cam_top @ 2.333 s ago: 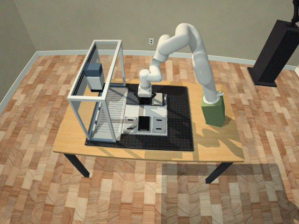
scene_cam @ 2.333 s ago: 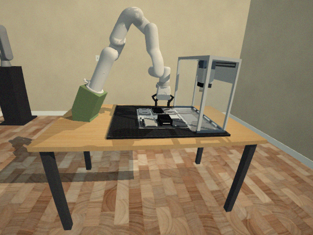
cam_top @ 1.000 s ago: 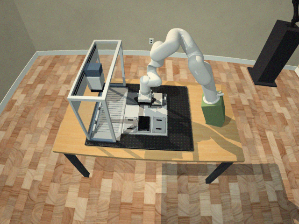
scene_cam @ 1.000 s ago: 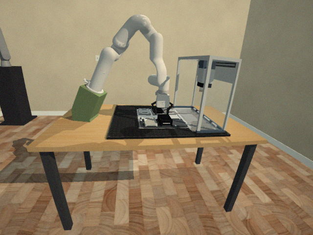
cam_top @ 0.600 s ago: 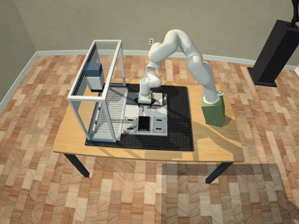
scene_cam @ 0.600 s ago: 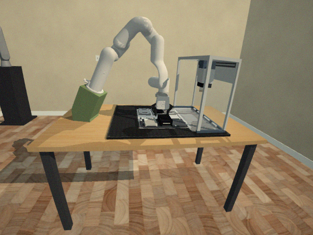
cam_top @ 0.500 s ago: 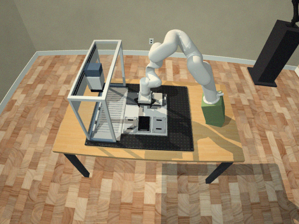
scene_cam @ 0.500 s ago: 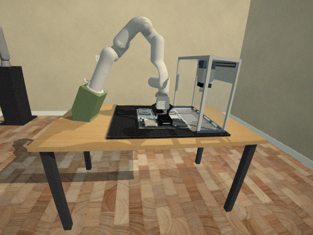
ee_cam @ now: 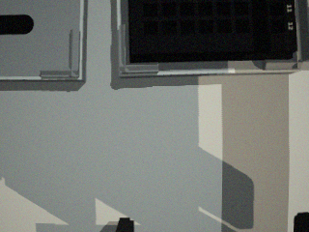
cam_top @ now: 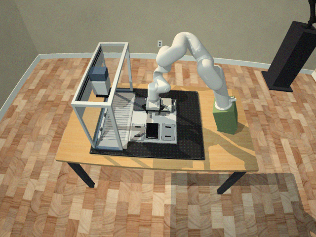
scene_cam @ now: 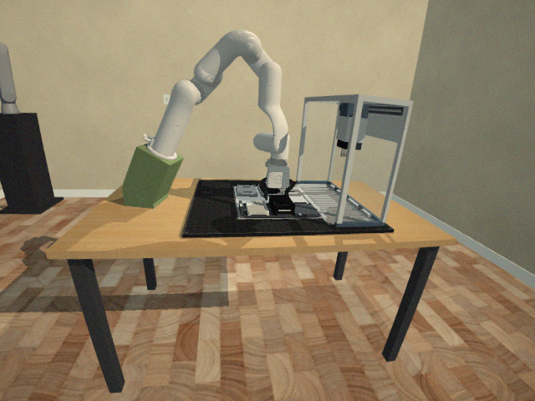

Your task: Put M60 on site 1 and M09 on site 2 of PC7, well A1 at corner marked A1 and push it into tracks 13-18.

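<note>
My gripper (cam_top: 153,110) is open and empty, low over the grey apron (ee_cam: 145,155). It stands between the carrier and the row of nests, and its fingertips show at the bottom of the wrist view. The black 96-well plate M06 (cam_top: 152,130) sits in the middle nest, S2, and also shows in the wrist view (ee_cam: 210,29) and in the exterior view (scene_cam: 282,205). The nests on either side, S1 (cam_top: 168,132) and S3 (cam_top: 138,132), are empty. Carrier PC7 (cam_top: 167,103) lies on the apron behind my wrist, mostly hidden. A pale plate shows on it; I cannot tell which.
The instrument's white frame (cam_top: 101,89) stands over the loading rails (cam_top: 114,119) left of the apron, with a blue-grey head (cam_top: 99,82) hanging inside. The arm's green base block (cam_top: 225,118) is at the right. All but the base block stand on a black mat (cam_top: 188,127).
</note>
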`<state>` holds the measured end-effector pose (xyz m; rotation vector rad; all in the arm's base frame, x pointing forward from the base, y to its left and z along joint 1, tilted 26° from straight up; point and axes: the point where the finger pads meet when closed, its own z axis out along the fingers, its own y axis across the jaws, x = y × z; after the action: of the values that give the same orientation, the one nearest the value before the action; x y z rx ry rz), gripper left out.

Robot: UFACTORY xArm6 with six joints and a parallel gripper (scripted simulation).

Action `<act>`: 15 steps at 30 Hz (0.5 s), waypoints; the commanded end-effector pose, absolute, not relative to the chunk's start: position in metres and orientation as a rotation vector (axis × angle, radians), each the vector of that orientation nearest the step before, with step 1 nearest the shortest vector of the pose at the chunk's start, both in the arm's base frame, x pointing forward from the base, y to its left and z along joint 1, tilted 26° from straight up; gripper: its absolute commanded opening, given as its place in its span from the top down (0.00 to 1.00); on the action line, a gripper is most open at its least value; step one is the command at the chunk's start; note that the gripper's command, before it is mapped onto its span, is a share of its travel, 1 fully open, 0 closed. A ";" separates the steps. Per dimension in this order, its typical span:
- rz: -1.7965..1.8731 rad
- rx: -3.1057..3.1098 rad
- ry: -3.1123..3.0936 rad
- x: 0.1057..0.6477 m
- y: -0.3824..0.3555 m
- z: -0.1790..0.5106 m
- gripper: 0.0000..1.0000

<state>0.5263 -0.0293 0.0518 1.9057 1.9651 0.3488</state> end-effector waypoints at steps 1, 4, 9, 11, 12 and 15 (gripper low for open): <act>0.351 1.903 1.962 0.528 -0.029 0.051 0.00; 0.351 1.903 1.962 0.528 -0.029 0.051 0.00; 0.351 1.903 1.962 0.530 -0.030 0.048 0.00; 0.351 1.903 1.962 0.530 -0.030 0.046 0.00; 0.351 1.903 1.962 0.531 -0.030 0.046 0.00; 0.351 1.903 1.962 0.532 -0.030 0.044 0.00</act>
<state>0.5300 -0.0300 0.0440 1.9058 1.9652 0.3487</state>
